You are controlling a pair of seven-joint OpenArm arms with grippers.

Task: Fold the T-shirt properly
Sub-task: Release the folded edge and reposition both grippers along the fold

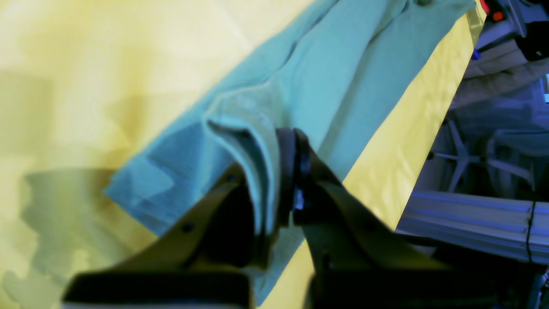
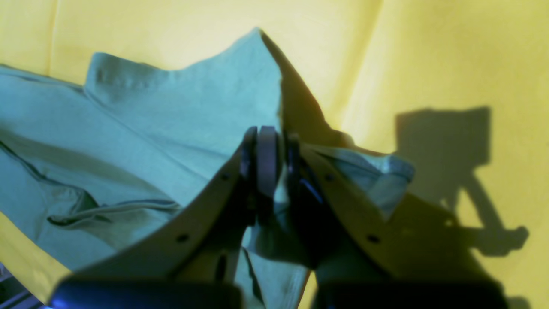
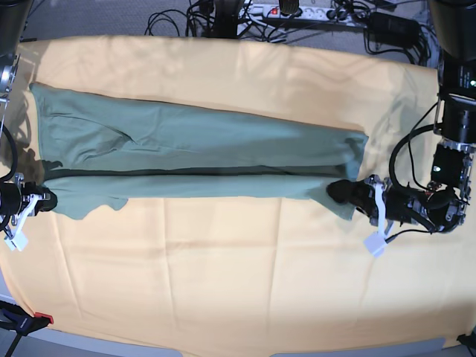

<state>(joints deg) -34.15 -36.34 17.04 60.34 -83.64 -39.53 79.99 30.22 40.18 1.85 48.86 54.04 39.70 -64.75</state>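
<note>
My right gripper (image 3: 46,199) sits at the left edge of the base view, well above the yellow-orange cloth (image 3: 238,282), its jaws pressed together on a lifted fold of the T-shirt (image 3: 201,160); from my right wrist camera I see the fabric pinched between the pads (image 2: 268,165), with a peak of green cloth standing up just behind them and a small flap spilling out on the far side. The T-shirt itself lies stretched in a long horizontal band across the middle of the cloth, folded lengthwise so that a dark crease line runs along it, with wrinkles gathered toward its left part. Its lower edge dips into a small flap near my right gripper. Further right, the band ends in a squared corner, and there my left gripper (image 3: 349,195) is clamped on the lower corner of the shirt; my left wrist camera shows a bunched ridge of green cloth held tight between the closed fingers (image 1: 285,171), the rest of the shirt running away diagonally over the yellow cloth.
</note>
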